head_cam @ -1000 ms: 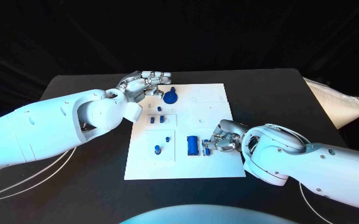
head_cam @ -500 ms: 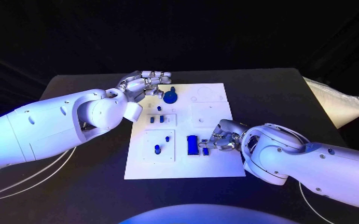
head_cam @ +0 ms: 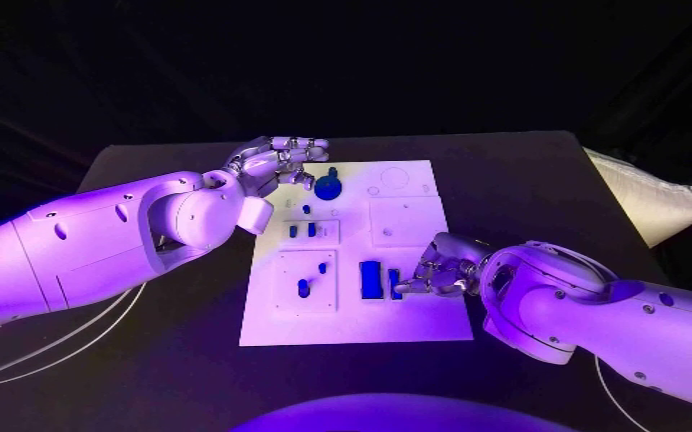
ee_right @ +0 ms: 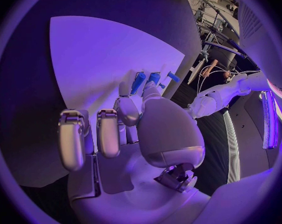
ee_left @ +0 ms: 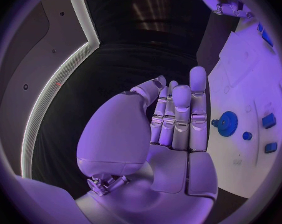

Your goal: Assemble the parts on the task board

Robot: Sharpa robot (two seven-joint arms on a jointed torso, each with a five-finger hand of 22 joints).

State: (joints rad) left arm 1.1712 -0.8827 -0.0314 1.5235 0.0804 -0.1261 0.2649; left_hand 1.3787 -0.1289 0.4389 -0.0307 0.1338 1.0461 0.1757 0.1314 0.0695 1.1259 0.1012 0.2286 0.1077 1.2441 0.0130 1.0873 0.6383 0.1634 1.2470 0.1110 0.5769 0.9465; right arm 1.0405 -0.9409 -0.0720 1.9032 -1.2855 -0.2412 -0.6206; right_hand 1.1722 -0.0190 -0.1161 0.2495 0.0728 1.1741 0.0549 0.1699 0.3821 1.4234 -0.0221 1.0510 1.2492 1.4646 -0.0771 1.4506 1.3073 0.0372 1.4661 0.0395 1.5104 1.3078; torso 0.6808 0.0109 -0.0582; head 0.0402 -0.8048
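Note:
The white task board [head_cam: 411, 252] lies in the middle of the black table. A blue gear [head_cam: 329, 188] stands near the board's far left corner. My left hand [head_cam: 274, 164] hovers just left of the gear with fingers straight and nothing in it; the left wrist view shows the gear [ee_left: 227, 123] to the right of the fingers. My right hand [head_cam: 441, 270] hovers above the board's near right part. Its thumb and a finger are above a narrow blue part [head_cam: 394, 284] beside a larger blue block [head_cam: 371, 279]. In the right wrist view the fingertips are above the blue parts [ee_right: 147, 80] on the board [ee_right: 103, 50].
Small blue pieces [head_cam: 302, 229] stand in the board's left middle plate, and two more [head_cam: 304, 288] lie in the near left plate. A white bundle [head_cam: 635, 192] sits at the table's right edge. Thin cables [head_cam: 58, 342] run over the table's near left.
My right hand has risen slightly, and the narrow blue part still sits beside the blue block. The left hand has stayed in place.

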